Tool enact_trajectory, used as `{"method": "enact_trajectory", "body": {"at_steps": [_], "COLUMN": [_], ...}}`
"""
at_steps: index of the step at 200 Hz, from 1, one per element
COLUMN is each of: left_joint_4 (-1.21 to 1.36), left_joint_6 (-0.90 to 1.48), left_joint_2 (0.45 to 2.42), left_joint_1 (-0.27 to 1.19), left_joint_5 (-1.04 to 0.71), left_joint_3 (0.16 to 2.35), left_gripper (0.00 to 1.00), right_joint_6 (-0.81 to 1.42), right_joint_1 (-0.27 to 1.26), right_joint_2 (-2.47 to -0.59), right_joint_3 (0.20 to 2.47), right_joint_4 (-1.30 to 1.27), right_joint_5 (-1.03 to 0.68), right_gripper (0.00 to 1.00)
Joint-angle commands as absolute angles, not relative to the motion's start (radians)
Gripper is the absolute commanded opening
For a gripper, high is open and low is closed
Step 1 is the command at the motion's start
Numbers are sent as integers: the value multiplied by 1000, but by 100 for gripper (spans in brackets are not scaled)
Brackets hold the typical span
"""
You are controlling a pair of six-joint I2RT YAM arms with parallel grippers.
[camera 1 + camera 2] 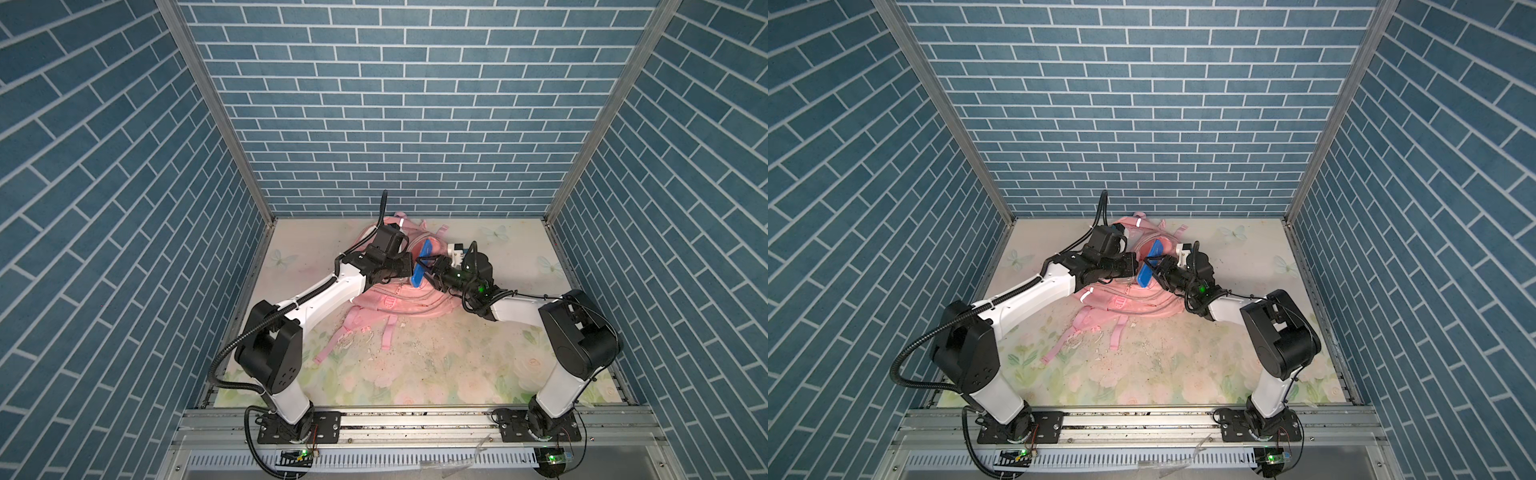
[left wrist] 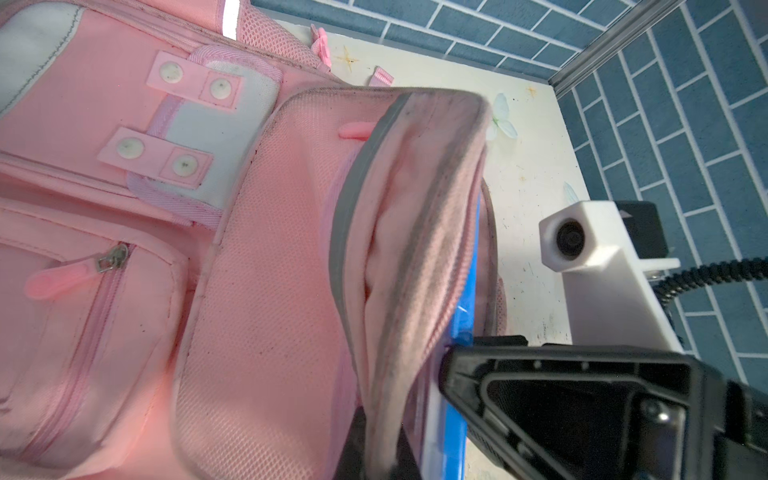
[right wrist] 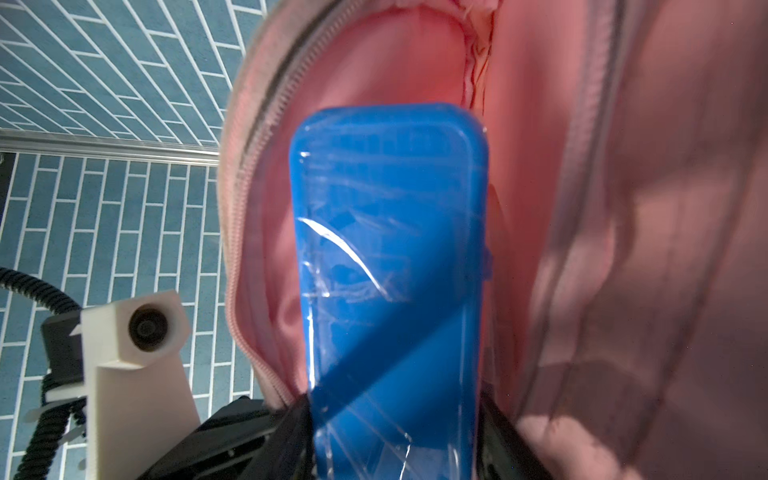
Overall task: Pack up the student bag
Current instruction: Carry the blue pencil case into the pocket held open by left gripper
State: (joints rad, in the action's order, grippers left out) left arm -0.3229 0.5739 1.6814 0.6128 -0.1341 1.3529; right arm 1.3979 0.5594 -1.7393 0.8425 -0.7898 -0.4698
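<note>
The pink student bag (image 1: 390,301) (image 1: 1129,305) lies in the middle of the table, straps toward the front, its main opening held apart. My left gripper (image 1: 409,266) (image 2: 380,465) is shut on the zip edge of the bag's front flap (image 2: 415,249) and holds it up. My right gripper (image 1: 424,270) (image 3: 395,436) is shut on a flat blue case (image 3: 390,249) (image 1: 1154,250) wrapped in clear film. The case's far end is inside the bag's pink lined opening (image 3: 415,62). The two grippers are almost touching across the flap.
The floral table mat (image 1: 457,365) is speckled with crumbs. Loose pink straps (image 1: 386,332) trail toward the front. Blue brick walls (image 1: 395,124) close in the back and both sides. A metal rail (image 1: 415,419) runs along the front.
</note>
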Motion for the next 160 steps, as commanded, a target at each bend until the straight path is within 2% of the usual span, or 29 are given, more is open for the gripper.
{"method": "enact_trajectory", "body": {"at_steps": [1, 53, 72, 85, 93, 99, 115, 135, 160], "left_joint_4": [-232, -286, -283, -273, -272, -273, -271, -263, -261], "left_joint_6": [589, 553, 557, 561, 564, 565, 571, 578, 585], "left_joint_2": [1632, 1607, 1605, 1611, 1619, 1625, 1637, 1636, 1629], "left_joint_1": [619, 625, 627, 632, 636, 639, 641, 641, 634], "left_joint_5": [-183, -188, -198, -202, -206, -207, -211, -210, -210], "left_joint_3": [1370, 1327, 1326, 1334, 1343, 1349, 1358, 1349, 1345], "left_gripper": [0, 0, 0, 0, 0, 0, 0, 0, 0], "right_joint_6": [1419, 1342, 1263, 1223, 1199, 1177, 1105, 1025, 946], "right_joint_1": [563, 524, 524, 531, 534, 535, 534, 528, 526], "right_joint_2": [-1755, -1863, -1910, -1925, -1923, -1916, -1884, -1857, -1823], "right_joint_3": [887, 1048, 1137, 1169, 1183, 1189, 1201, 1218, 1214], "right_joint_4": [-789, -619, -476, -411, -370, -340, -248, -161, -82], "right_joint_5": [-419, -434, -449, -437, -426, -410, -363, -356, -345], "right_gripper": [43, 43, 47, 53, 61, 72, 81, 86, 88]}}
